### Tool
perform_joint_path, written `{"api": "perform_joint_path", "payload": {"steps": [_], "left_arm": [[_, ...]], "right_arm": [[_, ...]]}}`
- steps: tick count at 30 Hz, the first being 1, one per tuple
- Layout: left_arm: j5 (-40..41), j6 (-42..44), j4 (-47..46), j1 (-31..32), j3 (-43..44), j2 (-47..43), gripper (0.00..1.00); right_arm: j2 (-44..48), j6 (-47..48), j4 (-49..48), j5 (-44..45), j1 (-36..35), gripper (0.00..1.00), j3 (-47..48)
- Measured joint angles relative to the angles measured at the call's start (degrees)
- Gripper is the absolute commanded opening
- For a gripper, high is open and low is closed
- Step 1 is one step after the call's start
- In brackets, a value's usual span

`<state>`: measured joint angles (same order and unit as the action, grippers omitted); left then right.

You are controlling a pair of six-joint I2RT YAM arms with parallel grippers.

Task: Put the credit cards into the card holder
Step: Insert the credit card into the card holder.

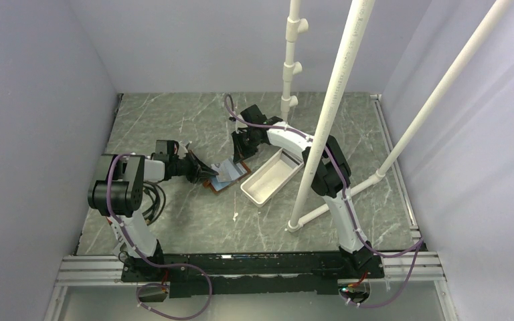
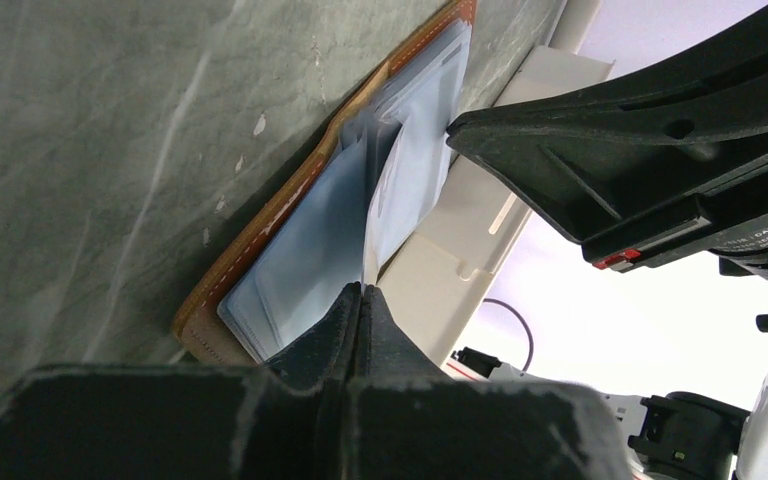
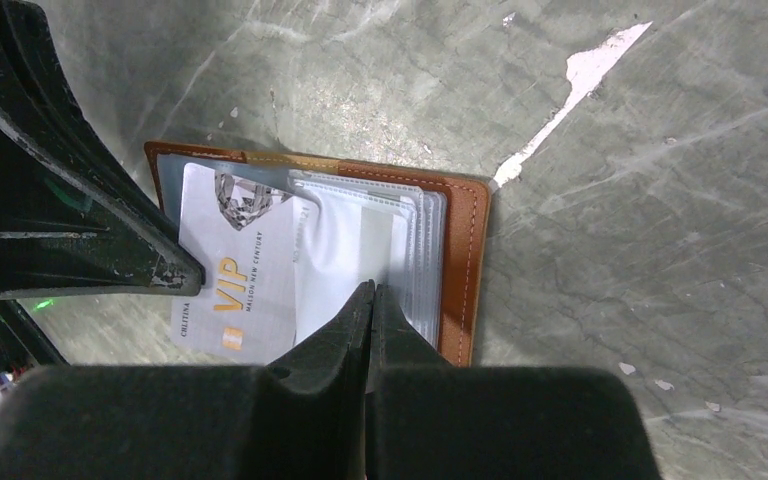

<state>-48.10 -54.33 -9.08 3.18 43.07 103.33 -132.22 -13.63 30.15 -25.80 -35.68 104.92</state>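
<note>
the marbled surface [image 1: 174, 127] looks smooth, so nothing anchors what lies on it. a sideways drag from either of my arms could skate the work away. the white tray [image 1: 282, 184] sits just beside the card holder [image 3: 465, 270], and a shove that way could jam the leather against its wall. the card holder lies open and flat between my two tools, pockets up.

my left tool [image 2: 360, 300] is clenched, with its tips at the outer edge of the vip card [image 3: 360, 240]. i cannot tell whether the card is truly pinched. my right tool [image 3: 372, 300] is clenched too, its tips down on the clear sleeves. the two stand close together, so i judge a knock likely if both move inward.

the silver vip card [image 3: 235, 270] seems only partly seated under a sleeve. a tug on the card could slide it out, crease it, or tear the thin plastic. i see no other cards.
</note>
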Motion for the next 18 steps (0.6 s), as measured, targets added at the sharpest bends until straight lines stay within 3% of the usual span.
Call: {"api": "perform_joint_path", "payload": {"steps": [18], "left_arm": [[4.5,-9.5,-13.5,2.6,-6.6,0.0,0.0]], "right_arm": [[-0.1,0.0,-0.3,0.3,-0.2,0.0,0.1]]}}
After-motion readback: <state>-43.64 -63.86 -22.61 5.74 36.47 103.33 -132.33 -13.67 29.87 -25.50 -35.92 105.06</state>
